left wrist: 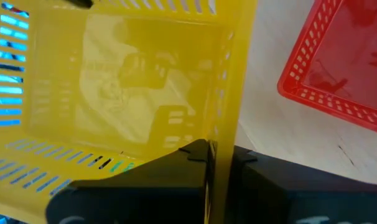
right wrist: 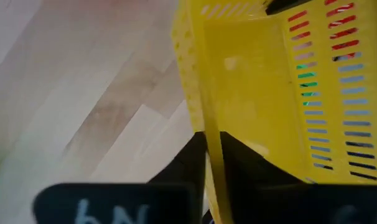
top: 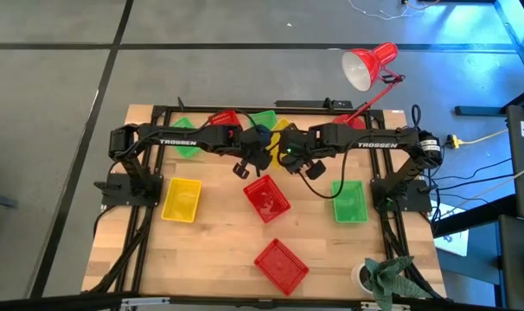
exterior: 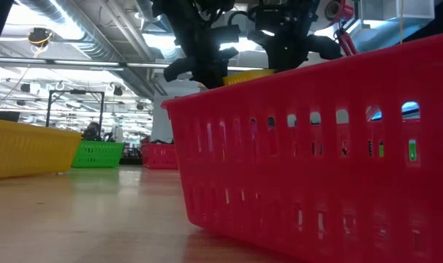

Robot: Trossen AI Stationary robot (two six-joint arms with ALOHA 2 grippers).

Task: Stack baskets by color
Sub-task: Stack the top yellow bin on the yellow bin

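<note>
1. Both my grippers are on the same yellow basket (left wrist: 132, 106). It's up in the air above the far-middle of the table (top: 219, 268).
2. My left gripper (left wrist: 210, 165) is clamped tight on one wall of it, the thin yellow wall pinched right between the fingers.
3. My right gripper (right wrist: 212, 155) is starting to open around the adjacent wall.
4. Landmark is the red basket (top: 267, 198) sitting mid-table: the held basket hangs just beyond it, toward the far edge.
5. Another red basket (top: 281, 263) sits nearer the front edge from that landmark.
6. A second yellow basket (top: 182, 199) is off to its left, a green basket (top: 348, 200) to its right.
7. More red and green baskets sit behind my arms at the far edge.
</note>
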